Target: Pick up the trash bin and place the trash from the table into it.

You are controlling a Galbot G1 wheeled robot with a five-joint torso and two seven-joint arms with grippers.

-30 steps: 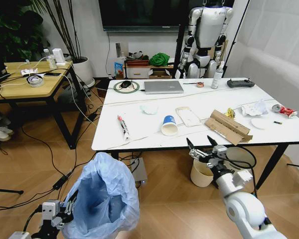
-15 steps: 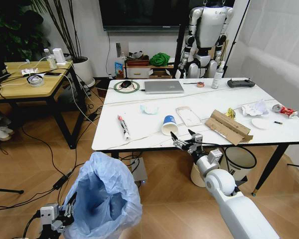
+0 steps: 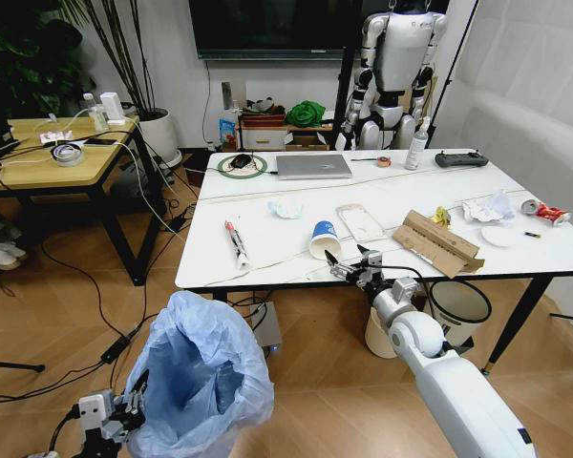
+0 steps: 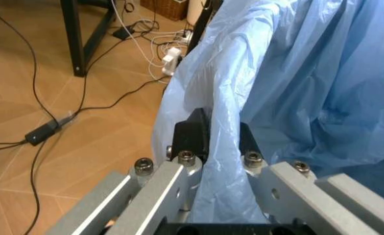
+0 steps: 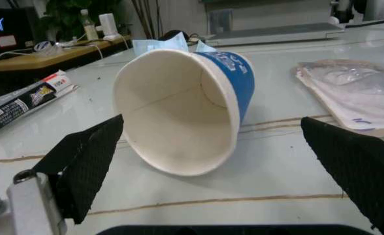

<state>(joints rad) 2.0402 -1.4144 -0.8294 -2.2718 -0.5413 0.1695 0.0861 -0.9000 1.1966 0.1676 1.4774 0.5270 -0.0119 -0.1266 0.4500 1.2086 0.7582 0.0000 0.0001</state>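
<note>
Right wrist view: paper cup (image 5: 185,110) lies between spread right pincer (image 5: 238,169) pads, seemingly untouched.

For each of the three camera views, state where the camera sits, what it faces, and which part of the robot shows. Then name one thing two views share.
Head view: high on the robot, looking forward and down at the table; both arms show.
Left wrist view: on the left arm, facing the trash bin; left gripper clamps its bag.
Right wrist view: on the right arm, low at the table edge, facing the paper cup lying on its side; right gripper open.
Shared: the paper cup, head and right wrist views.
</note>
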